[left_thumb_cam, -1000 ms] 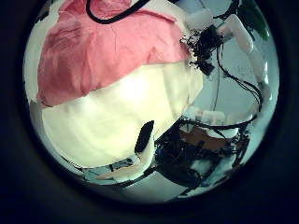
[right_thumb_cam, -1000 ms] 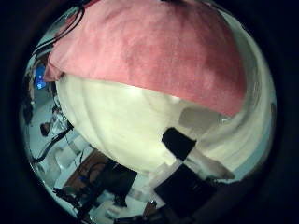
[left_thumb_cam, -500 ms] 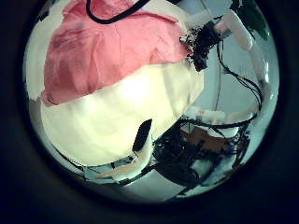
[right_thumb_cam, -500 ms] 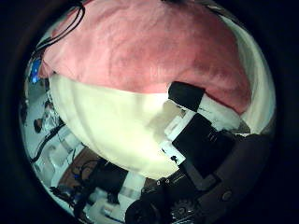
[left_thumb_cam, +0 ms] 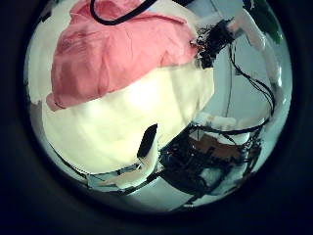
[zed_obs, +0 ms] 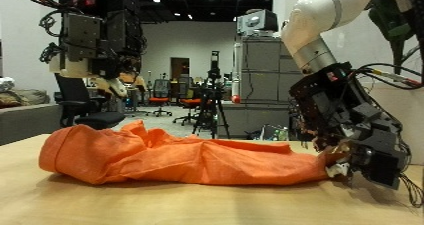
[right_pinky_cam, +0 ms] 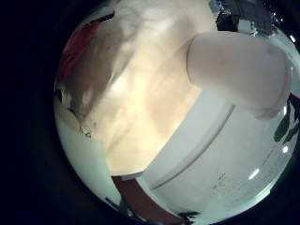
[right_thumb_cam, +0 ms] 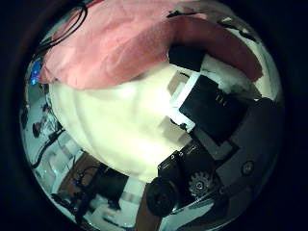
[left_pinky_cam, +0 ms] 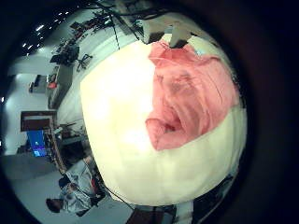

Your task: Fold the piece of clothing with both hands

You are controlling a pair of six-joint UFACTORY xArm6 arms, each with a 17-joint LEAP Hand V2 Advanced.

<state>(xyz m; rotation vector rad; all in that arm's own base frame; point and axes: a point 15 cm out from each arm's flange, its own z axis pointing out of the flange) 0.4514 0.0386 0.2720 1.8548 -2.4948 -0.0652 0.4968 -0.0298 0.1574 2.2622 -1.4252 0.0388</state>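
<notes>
You have one piece of clothing point(zed_obs: 186, 157) to deal with, an orange-pink garment lying bunched in a long low heap across the wooden table point(zed_obs: 80, 203), and two hands. In the outside view both arms hang from the top edge. Your right hand point(zed_obs: 352, 135) is down at the garment's end, its fingers curled onto the edge of the cloth where it tapers to the table. Your left hand point(zed_obs: 100, 41) hangs well above the other end of the garment, touching nothing; its fingers look relaxed, pointing downward, not closed on anything.

The left little finger side palm view gives you what the outside view cannot: the garment point(left_pinky_cam: 192, 98) from above, spread over one side of the pale tabletop point(left_pinky_cam: 121, 121), with a rolled fold at one edge toward the table's middle. The left thumb side palm view shows the same cloth point(left_thumb_cam: 112, 54) from above and, beyond it, the right hand point(left_thumb_cam: 212, 41) at the garment's far edge, plus one dark fingertip point(left_thumb_cam: 148, 141) of the left hand over bare table.

The right thumb side palm view shows the right hand's black and white fingers point(right_thumb_cam: 197, 91) lying against the cloth point(right_thumb_cam: 115, 48), with folds gathered at them. The right little finger side palm view shows mostly tabletop point(right_pinky_cam: 150, 84) and a white, rounded arm link, with only a sliver of garment point(right_pinky_cam: 80, 47) at its edge.
</notes>
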